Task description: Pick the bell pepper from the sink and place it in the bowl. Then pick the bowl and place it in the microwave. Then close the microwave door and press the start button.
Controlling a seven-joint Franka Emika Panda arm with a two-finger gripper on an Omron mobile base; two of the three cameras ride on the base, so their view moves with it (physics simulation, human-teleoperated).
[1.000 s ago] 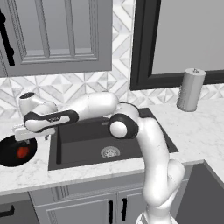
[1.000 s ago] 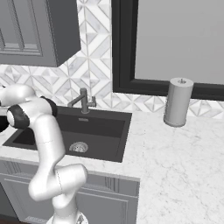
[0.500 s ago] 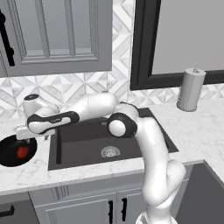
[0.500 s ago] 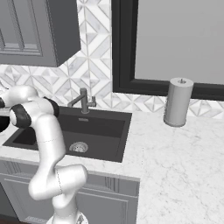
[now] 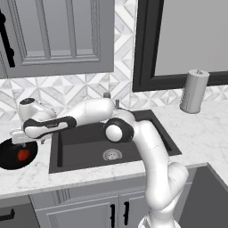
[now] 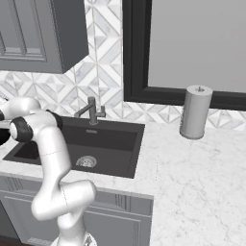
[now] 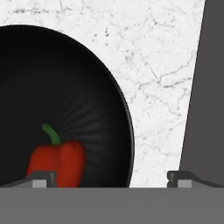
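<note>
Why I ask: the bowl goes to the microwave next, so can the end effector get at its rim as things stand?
Probably yes. The end effector hangs open right over the bowl rim, one fingertip each side; only the bell pepper sits inside.

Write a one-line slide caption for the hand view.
Open claw above the black bowl on the marble counter, red bell pepper already inside, sink edge alongside.

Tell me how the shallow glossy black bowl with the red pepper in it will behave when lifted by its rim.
The glossy black bowl looks rigid but slick, so a rim pinch may slip. The small red bell pepper lies loose and off-centre in it, so it would probably roll if the bowl tilts. The open gripper straddles the rim.
</note>
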